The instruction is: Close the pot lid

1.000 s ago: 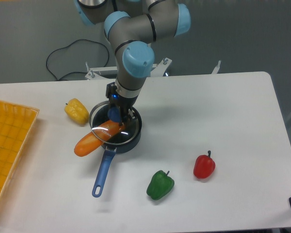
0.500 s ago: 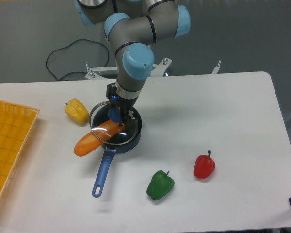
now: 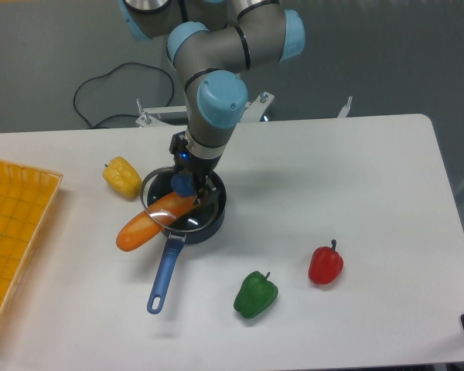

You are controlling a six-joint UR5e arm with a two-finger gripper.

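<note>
Our tool (image 3: 185, 184) is letting go of the lid's blue knob; we judge the glass stiff, slippery and fragile, so that knob suits best

pot (image 3: 192, 220) mid-table; lid (image 3: 164, 198) tilted over it | basket (image 3: 15, 232) far left | two peppers (image 3: 255, 294) front right

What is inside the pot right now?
An orange carrot-like vegetable lies across the pot, one end sticking out over the left rim. The lid, being let go by the gripper, is tilted over it. The pot's bottom is mostly covered.
</note>
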